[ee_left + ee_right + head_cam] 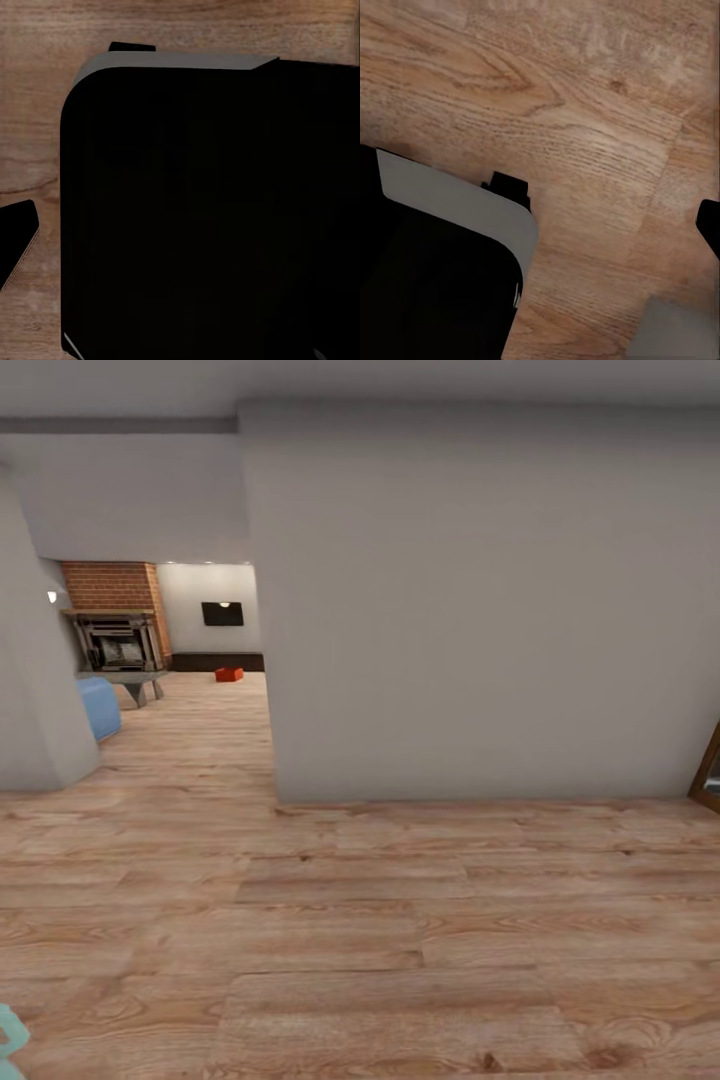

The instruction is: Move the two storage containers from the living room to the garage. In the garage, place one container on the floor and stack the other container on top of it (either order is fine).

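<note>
Container in sight: one small orange-red storage container [229, 674], far off down the opening left of the grey partition wall [480, 610], resting on the wood-plank floor [360, 920] just before the low dark console [215, 661] and below the black TV [222, 614].
Second container: not made out; too far and too small to say whether one bin or two lie there.
Room ahead: living room, marked by the brick fireplace [115, 622], a grey low table [135, 682] and a blue seat [98, 705] at the left edge of the passage.
Stage, as a judgement: on the way to fetch; nothing picked up, garage not yet reached.
Left gripper: cannot tell whether wide or narrow; left wrist view mostly blocked by a black rounded body [202, 217] over the planks.
Right gripper: cannot tell either; right wrist view looks down on planks beside the same kind of black body [435, 277]; nothing held that can be seen.
Handling, as a judgement: likely a light, stiff, lidless bin; ribbed walls should give fair grip, thin rim may flex a little.
Where to take hold: probably the two short ends, one gripper each, pinching the rim, keeping it level.
Risk: tilt or slip if taken at one corner alone; the wall corner [272, 795] close by on the turn.
</note>
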You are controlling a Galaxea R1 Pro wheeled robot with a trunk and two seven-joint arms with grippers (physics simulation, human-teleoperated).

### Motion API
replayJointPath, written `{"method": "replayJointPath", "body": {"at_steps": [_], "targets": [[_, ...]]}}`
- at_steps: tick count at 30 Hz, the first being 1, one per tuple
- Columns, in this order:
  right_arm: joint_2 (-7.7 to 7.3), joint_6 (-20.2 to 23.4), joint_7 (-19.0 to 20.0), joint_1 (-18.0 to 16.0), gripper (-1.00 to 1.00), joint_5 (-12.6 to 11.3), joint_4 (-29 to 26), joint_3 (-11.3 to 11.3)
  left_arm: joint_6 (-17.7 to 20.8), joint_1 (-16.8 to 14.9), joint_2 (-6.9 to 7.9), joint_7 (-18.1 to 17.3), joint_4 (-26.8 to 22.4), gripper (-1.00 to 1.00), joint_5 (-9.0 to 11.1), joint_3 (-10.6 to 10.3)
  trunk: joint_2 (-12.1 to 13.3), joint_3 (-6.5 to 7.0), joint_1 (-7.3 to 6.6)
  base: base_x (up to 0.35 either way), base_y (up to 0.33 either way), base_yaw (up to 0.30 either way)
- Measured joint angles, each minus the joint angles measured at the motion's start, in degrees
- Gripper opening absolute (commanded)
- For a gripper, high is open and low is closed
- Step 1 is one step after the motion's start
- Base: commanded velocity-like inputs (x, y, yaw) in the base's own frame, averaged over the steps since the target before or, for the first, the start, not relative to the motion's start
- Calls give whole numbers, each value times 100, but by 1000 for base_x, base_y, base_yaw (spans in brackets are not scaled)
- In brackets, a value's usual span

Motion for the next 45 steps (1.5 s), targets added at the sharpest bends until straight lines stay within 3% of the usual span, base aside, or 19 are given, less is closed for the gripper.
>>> {"method": "replayJointPath", "body": {"at_steps": [24, 45], "targets": [[0, -28, 1, 0, 100, -55, 0, 0, 0, 0, 0, 0, 0, 100, 0, 0, 0, 0, 0, 323, 0, 3], [-9, -52, 1, 0, 100, -68, 0, -8, -22, 0, 0, 7, 0, 100, 0, 0, 0, -23, 0, 323, 0, 118]]}}
